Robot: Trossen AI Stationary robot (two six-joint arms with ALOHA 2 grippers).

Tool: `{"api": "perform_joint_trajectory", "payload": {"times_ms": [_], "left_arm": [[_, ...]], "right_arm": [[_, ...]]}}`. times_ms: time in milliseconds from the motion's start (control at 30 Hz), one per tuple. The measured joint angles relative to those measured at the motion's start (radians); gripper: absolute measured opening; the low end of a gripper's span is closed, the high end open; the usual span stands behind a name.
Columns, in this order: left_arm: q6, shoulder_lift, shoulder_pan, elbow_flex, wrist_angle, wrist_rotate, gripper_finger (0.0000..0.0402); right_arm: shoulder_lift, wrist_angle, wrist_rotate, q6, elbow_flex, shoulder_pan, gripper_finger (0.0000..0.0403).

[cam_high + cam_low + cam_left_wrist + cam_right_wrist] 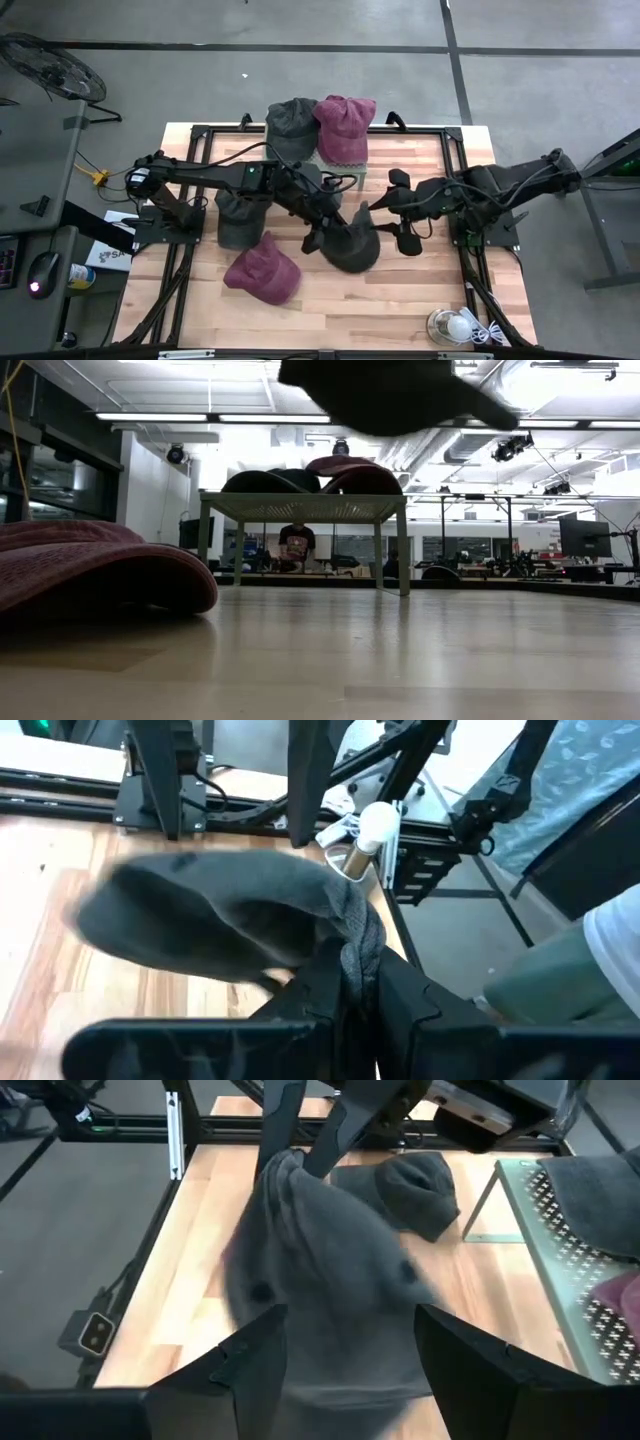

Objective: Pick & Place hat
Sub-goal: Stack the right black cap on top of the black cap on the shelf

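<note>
Taking the small perforated metal stand (340, 165) at the table's far edge as the landmark: five soft fabric caps show, three dark grey and two maroon. Left of and nearer than the stand, a grey cap (240, 218) lies on the pale wooden tabletop (400, 290), with a maroon cap (264, 270) just nearer still. On the stand itself rest a domed grey cap (291, 125) and a maroon cap (345, 126), side by side and touching.

Nearer than the stand, the left gripper (318, 238) is pinched tight on a fold of the limp, crumpled grey cap (352, 240), which hangs above the table, its long axis running slantwise from the pinched edge toward the right arm. Just right of it, the right gripper (402, 210) stands about half open, its fingers (240, 1365) flanking the cap without gripping it.
</note>
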Motion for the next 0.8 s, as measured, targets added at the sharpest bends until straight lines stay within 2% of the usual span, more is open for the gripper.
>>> {"api": "perform_joint_trajectory", "payload": {"times_ms": [400,533,667,800], "left_arm": [[0.000,0.000,0.000,0.000,0.071,-0.024,0.0025],[0.000,0.000,0.000,0.000,0.071,-0.043,0.0025],[0.000,0.000,0.000,0.000,0.071,-0.058,0.0025],[0.000,0.000,0.000,0.000,0.071,-0.062,0.0025]], "right_arm": [[0.061,0.018,-0.082,-0.028,-0.001,-0.012,0.0209],[0.074,0.014,-0.084,-0.028,-0.002,-0.012,0.0197],[0.071,0.012,-0.067,-0.009,-0.002,-0.010,0.0146],[0.070,0.010,-0.067,-0.009,-0.002,-0.010,0.0056]]}}
